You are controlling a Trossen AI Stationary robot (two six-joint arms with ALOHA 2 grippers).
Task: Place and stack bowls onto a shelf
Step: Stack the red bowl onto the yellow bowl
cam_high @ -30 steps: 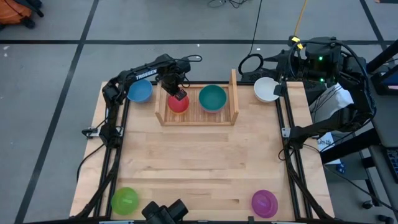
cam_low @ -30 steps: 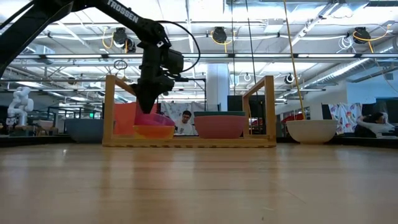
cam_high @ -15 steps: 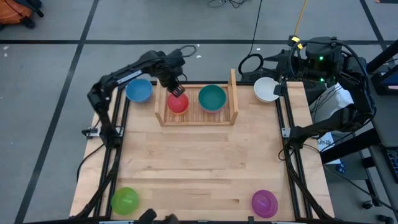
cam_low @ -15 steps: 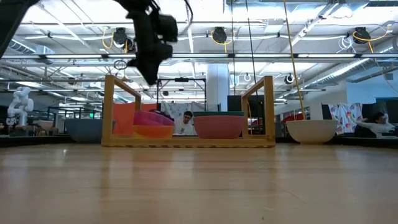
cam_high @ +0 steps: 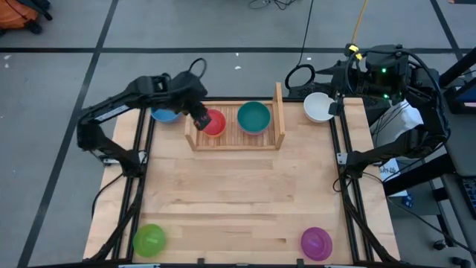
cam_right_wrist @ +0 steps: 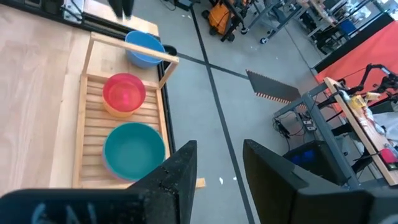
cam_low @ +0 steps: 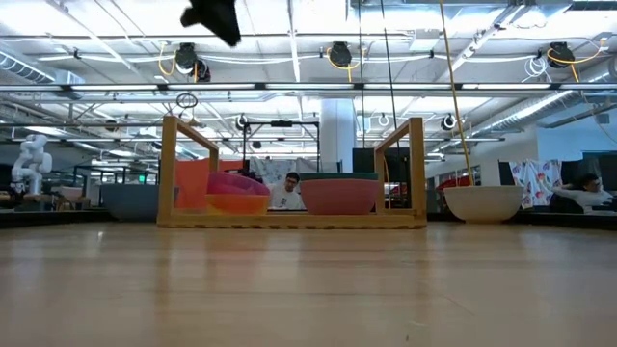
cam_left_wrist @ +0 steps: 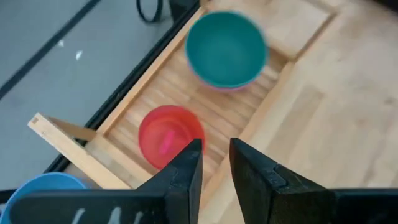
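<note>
The light-wood shelf (cam_high: pixel 232 132) stands at the table's far side. On its left, a red bowl (cam_high: pixel 215 123) rests nested on a yellow bowl (cam_low: pixel 237 204). On its right, a teal bowl (cam_high: pixel 254 117) sits on a pink one (cam_low: pixel 339 198). A blue bowl (cam_high: pixel 163 114) lies on the table left of the shelf, partly under my left arm. My left gripper (cam_left_wrist: pixel 215 167) is open and empty, high above the shelf's left end (cam_high: pixel 199 119). My right gripper (cam_right_wrist: pixel 219 163) is open and empty, held high off the table's far right corner.
A white bowl (cam_high: pixel 319 107) stands right of the shelf at the far right corner. A green bowl (cam_high: pixel 149 240) lies at the near left corner and a purple one (cam_high: pixel 316 243) at the near right. Bare wood (cam_high: pixel 238 193) fills the table's middle.
My left gripper has risen from just above the red bowl in the shelf to well above it, tipping to a shallower slant. The red bowl has stayed on its stack in the shelf.
</note>
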